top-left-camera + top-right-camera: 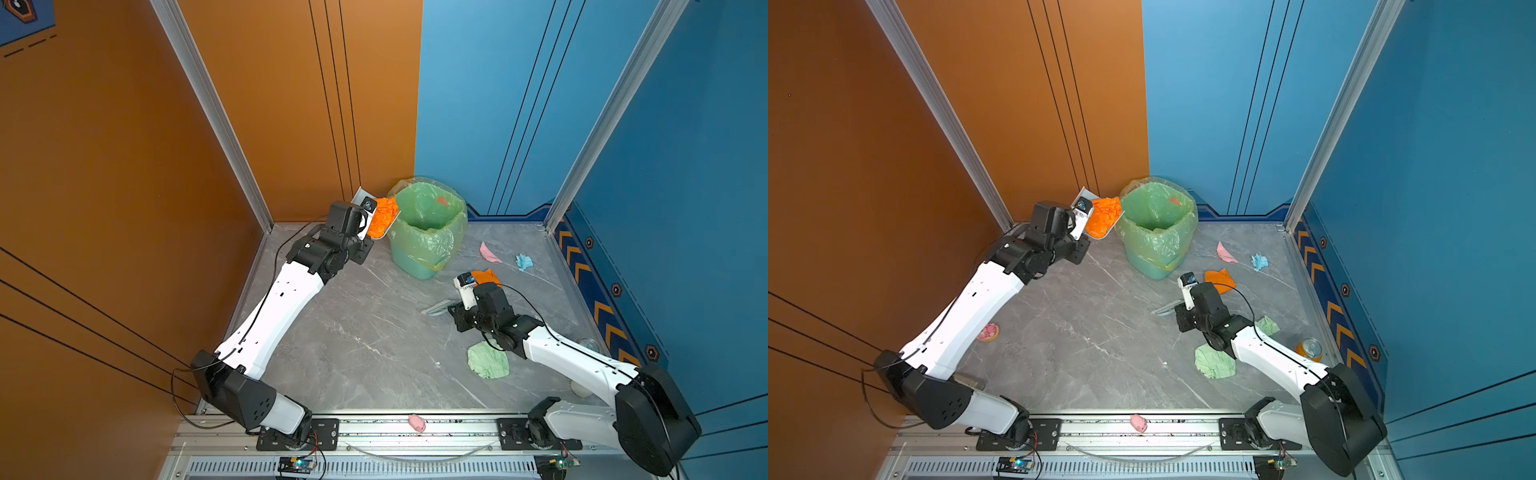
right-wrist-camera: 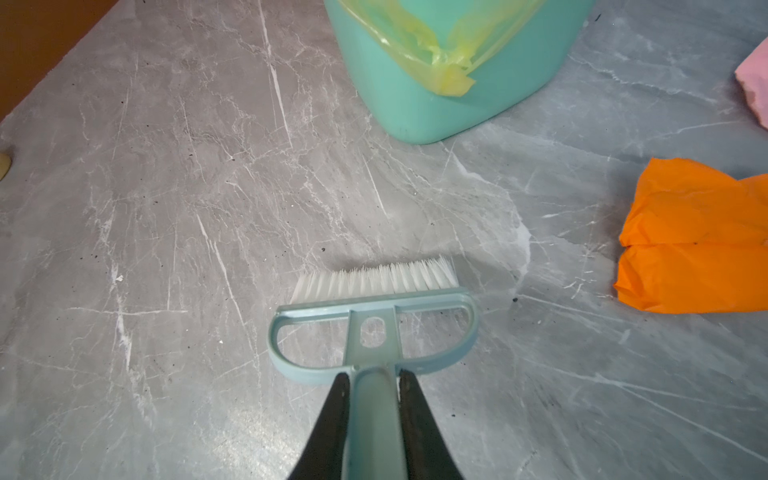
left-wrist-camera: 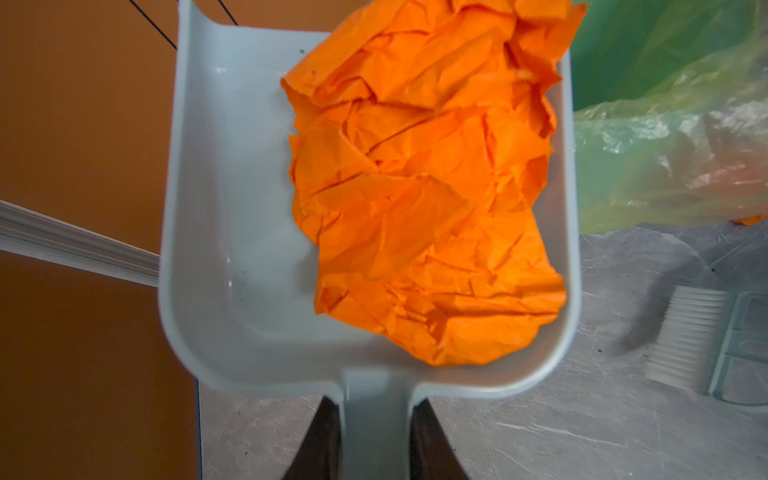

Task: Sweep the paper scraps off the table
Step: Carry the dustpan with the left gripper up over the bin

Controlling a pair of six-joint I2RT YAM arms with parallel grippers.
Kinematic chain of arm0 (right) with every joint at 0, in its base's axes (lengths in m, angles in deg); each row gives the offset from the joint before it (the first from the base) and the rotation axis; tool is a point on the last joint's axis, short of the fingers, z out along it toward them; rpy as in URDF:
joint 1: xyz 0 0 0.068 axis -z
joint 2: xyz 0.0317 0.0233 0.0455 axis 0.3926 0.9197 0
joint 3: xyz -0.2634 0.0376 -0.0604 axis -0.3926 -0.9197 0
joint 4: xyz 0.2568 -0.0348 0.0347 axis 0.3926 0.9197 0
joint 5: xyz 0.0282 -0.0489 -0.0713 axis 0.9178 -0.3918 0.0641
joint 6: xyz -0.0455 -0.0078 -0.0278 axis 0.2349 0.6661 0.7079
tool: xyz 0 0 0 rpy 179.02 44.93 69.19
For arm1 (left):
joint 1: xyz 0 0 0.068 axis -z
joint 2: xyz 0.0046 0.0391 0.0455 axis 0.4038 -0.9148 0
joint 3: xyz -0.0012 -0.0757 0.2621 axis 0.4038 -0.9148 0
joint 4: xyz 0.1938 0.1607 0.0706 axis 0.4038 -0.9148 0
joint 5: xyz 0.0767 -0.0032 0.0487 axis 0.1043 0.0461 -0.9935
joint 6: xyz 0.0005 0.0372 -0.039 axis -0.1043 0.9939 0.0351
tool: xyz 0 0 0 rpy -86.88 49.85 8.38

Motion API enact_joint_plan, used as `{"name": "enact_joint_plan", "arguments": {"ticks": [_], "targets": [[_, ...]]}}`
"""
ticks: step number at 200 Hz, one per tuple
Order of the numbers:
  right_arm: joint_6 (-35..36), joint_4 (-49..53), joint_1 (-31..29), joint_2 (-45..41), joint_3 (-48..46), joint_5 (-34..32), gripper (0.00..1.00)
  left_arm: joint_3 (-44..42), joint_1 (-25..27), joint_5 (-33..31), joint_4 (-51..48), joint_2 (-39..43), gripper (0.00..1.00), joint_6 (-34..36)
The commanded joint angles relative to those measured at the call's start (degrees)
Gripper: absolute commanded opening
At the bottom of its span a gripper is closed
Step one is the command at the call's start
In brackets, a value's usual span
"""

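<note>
- Left gripper [image 3: 376,415] pinches the dustpan [image 3: 232,249] handle; a crumpled orange paper scrap [image 3: 415,187] lies in the pan just ahead of it, beside the lined bin [image 3: 665,145]
- Right gripper [image 2: 372,395] is clamped on the hand brush [image 2: 374,307] handle; the bristles are ahead of it over the table [image 2: 166,208]; a second orange scrap [image 2: 698,249] lies near, to one side

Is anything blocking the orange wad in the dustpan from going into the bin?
Nothing visible. The left claw holds the dustpan raised beside the rim of the lined bin, the orange wad lies on the pan's bin side, and the bin's mouth is open.
</note>
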State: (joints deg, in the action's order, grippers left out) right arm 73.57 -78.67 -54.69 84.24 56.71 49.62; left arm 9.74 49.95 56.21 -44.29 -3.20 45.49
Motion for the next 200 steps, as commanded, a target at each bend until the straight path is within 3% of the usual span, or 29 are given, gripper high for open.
{"name": "enact_joint_plan", "arguments": {"ticks": [1, 76, 200], "targets": [[0.73, -1.46, -0.41, -1.96, -1.1, 1.0, 0.0, 4.15, -0.47, 0.52, -0.26, -1.97, 0.0, 2.03], [-0.34, -1.84, -0.33, -5.04, -4.3, -0.5, 0.0, 18.17, -0.59, 1.79, -0.25, -12.8, 0.0, 6.71], [-1.2, -3.13, 0.04, -12.68, -8.76, 0.03, 0.0, 37.74, 1.54, -3.46, -0.29, -29.81, 0.0, 14.07]]}}
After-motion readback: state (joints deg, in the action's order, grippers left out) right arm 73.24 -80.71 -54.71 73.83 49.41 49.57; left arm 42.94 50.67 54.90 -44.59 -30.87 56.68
